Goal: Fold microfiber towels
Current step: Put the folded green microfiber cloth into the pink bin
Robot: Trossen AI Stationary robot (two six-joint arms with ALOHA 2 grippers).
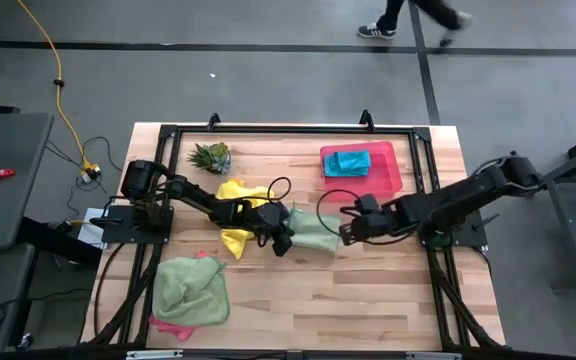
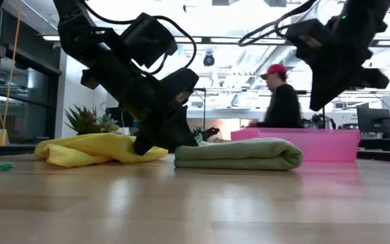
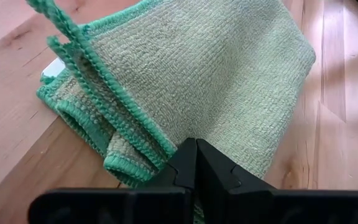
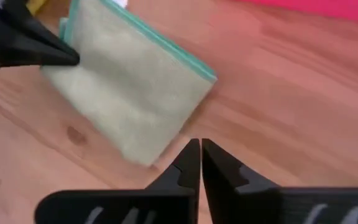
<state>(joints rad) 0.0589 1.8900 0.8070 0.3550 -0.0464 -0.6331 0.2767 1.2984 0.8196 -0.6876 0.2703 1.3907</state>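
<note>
1. Step in hand looks like finishing the fold on the light green towel [image 1: 315, 230], lying folded at mid-frame of the high view on the surface [image 1: 368, 290].
2. Left pincer [image 1: 284, 240] clenched, tips at the towel's left edge, holding the cloth.
3. Right pincer [image 1: 346, 232] clenched & empty, hovering just off its right edge.
4. Next, prob.: move it to the pink tray [image 1: 388, 172], upper right, w/ the teal towel [image 1: 347, 161].

High view stares straight down on the whole counter [image 1: 298, 290]; low view skims level across it; both wrist views sit close over the folded green towel [image 3: 216, 74].
</note>
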